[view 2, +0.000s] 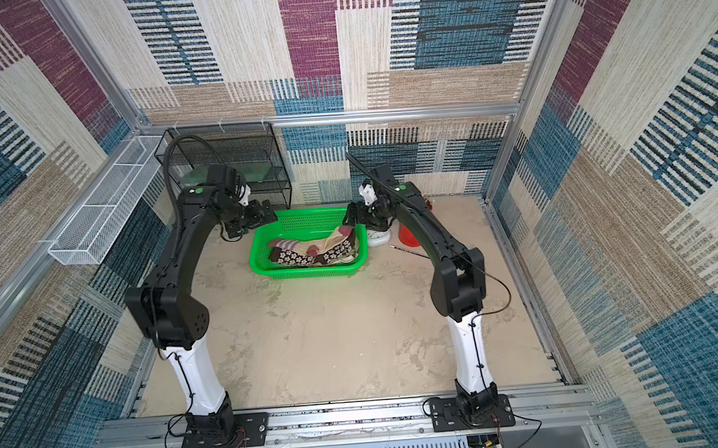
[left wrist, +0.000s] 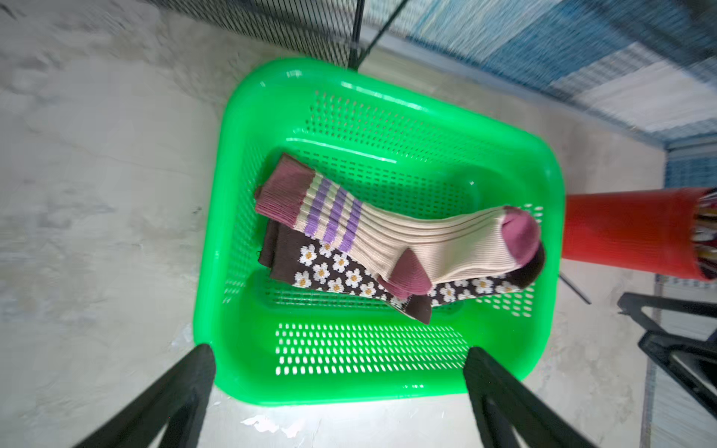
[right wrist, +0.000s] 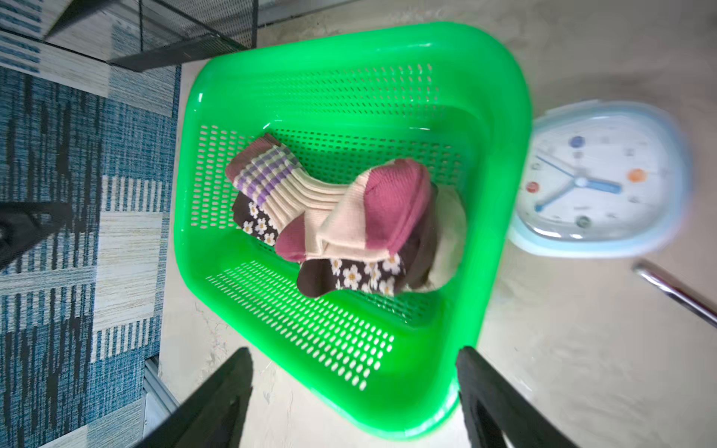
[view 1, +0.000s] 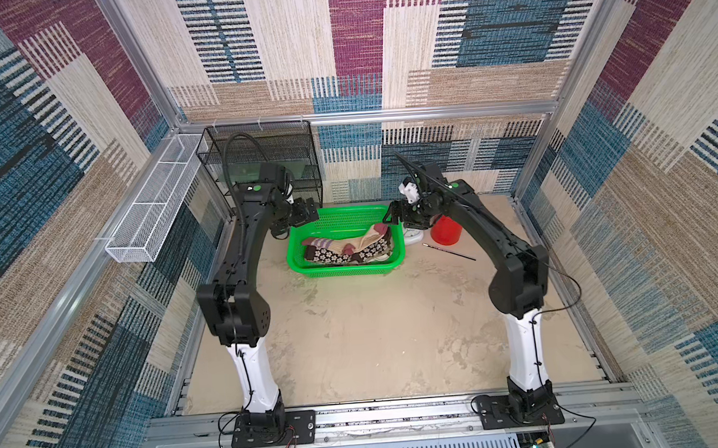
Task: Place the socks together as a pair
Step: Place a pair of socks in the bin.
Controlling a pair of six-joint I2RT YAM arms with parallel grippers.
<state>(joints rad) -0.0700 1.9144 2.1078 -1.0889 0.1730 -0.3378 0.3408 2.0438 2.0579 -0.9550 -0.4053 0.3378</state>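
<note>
Wide and empty, left gripper (left wrist: 339, 351) and right gripper (right wrist: 354, 351) hang at 10 and 2 o'clock of basket (view 1: 304, 240), since striped socks (left wrist: 388, 232) apparently lie paired atop daisy socks (left wrist: 329, 271).

A cream sock (left wrist: 426, 240) with purple stripes and maroon cuff, heel and toe lies across dark brown daisy socks (left wrist: 329, 271), all inside a green basket (left wrist: 349, 388).

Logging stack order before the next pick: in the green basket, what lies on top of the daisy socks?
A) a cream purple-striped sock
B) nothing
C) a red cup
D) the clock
A: in the left wrist view the cream purple-striped sock drapes across the daisy socks inside the green basket.
</note>
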